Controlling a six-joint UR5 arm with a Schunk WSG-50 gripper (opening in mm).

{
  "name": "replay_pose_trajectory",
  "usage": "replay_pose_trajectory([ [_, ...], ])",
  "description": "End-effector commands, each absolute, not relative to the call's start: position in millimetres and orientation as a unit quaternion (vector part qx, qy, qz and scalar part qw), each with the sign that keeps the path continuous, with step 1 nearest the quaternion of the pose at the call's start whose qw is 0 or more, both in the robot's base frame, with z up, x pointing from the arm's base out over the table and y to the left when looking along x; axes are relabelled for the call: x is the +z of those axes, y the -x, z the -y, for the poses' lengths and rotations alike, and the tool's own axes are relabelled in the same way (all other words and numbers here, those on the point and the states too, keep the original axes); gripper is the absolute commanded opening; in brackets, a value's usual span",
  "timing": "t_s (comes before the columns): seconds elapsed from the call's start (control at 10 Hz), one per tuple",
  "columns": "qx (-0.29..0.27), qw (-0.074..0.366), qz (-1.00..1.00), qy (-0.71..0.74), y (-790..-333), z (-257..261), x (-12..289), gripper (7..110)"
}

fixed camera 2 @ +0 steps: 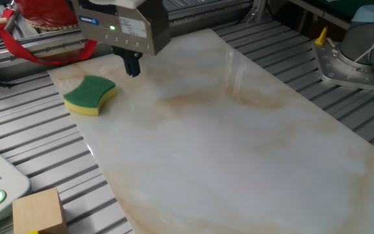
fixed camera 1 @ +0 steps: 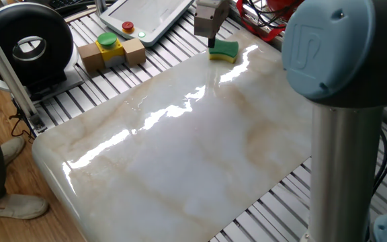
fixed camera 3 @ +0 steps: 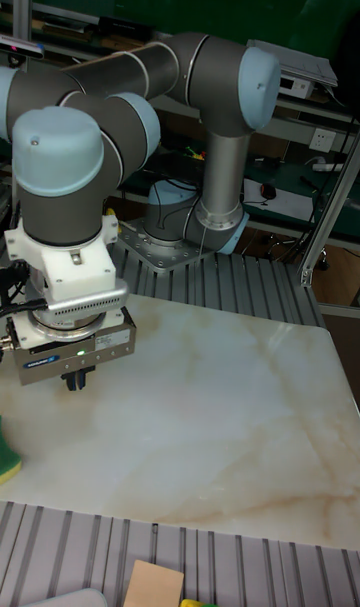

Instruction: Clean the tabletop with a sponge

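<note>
The sponge (fixed camera 1: 224, 50), green on top and yellow below, lies flat at a far corner of the white marble-look tabletop (fixed camera 1: 193, 154). My gripper (fixed camera 1: 211, 44) hangs just beside it, well above the slab and not touching it. In the other fixed view the gripper (fixed camera 2: 132, 69) sits to the right of the sponge (fixed camera 2: 89, 95), its dark fingers pressed together and holding nothing. The tall fixed view shows the gripper (fixed camera 3: 76, 379) over the tabletop (fixed camera 3: 220, 437). There the sponge (fixed camera 3: 6, 463) is only a green sliver at the left edge.
Wooden blocks with a yellow-and-green button (fixed camera 1: 110, 49) and a white pendant (fixed camera 1: 146, 15) rest on the ribbed metal slats (fixed camera 1: 106, 87). A red basket (fixed camera 2: 44, 12) stands behind the sponge. The arm's base (fixed camera 2: 362, 55) is at the right, and a black round device (fixed camera 1: 25, 42) is far left.
</note>
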State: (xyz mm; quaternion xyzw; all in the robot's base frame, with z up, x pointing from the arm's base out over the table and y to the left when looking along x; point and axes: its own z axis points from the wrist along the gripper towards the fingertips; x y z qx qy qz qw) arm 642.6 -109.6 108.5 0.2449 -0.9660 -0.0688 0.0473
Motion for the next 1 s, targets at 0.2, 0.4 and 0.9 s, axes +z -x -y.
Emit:
replay_pose_trajectory([
  [0.2,-0.050,0.047,0.973,-0.219,-646,120,108,7],
  [0.4,-0.096,0.048,0.966,-0.237,-640,99,112,7],
  [0.9,-0.007,0.029,0.956,-0.291,-711,235,31,7],
])
